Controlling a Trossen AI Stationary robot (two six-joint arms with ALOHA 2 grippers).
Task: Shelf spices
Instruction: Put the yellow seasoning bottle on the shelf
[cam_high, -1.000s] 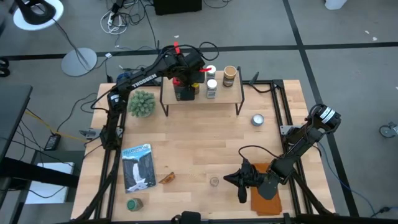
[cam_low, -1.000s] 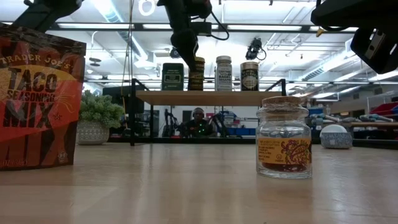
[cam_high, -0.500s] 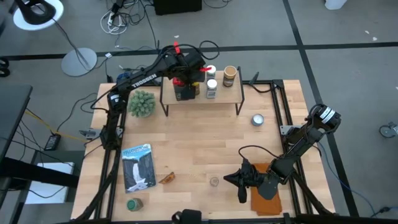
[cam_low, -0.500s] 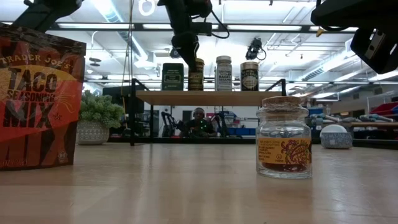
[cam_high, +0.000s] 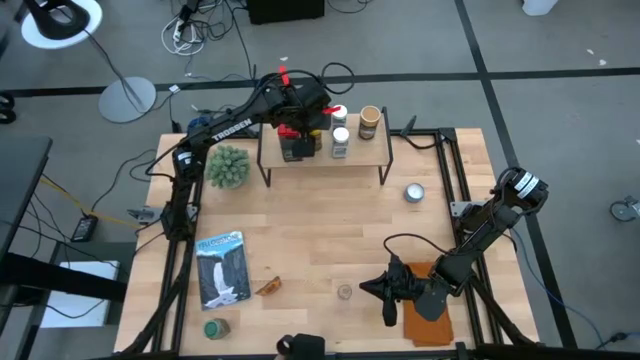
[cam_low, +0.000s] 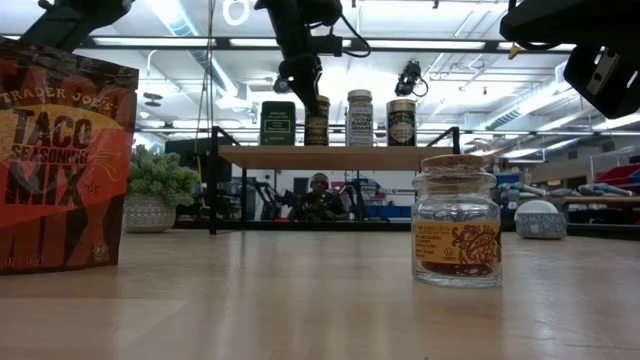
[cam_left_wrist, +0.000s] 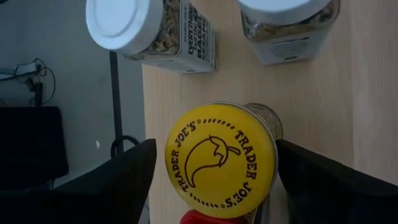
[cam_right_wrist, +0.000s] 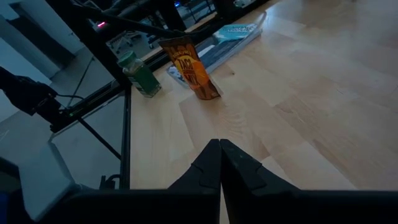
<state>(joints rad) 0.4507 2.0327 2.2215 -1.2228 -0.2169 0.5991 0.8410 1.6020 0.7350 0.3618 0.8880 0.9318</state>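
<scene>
High view, shelf: we see the shelf (cam_high: 345, 155) at the far edge of the table (cam_high: 320, 230), left of centre, with jars standing in a row across it.
High view, left gripper: we see the left gripper (cam_high: 305, 118) above the left part of that row, over a jar with a yellow lid.
High view, right gripper: we find the right gripper (cam_high: 380, 290) waiting low over the near right of the table, beside an orange cloth (cam_high: 430, 305).
High view, loose items: a small glass jar (cam_high: 345, 292), a taco mix pouch (cam_high: 267, 287), a green-lidded jar (cam_high: 214, 328) and a booklet (cam_high: 222, 267) lie along the near side; a silvery tin (cam_high: 414, 192) and a green plant ball (cam_high: 228, 166) sit farther back.
Low view, shelf: we count four containers on top, a dark green tin (cam_low: 277, 123) leftmost, then the yellow-lidded jar (cam_low: 318, 122), a white-lidded jar (cam_low: 359, 118) and a dark jar (cam_low: 401, 122).
Low view, left gripper: it hangs right over the yellow-lidded jar.
Left wrist view, fingers: we see both fingers (cam_left_wrist: 118, 186) spread wide, one on each side of the yellow lid (cam_left_wrist: 221, 158), clear of it; the jar stands on the shelf top.
Right wrist view, fingers: we see the right fingers (cam_right_wrist: 208, 165) pressed together, holding nothing.
</scene>
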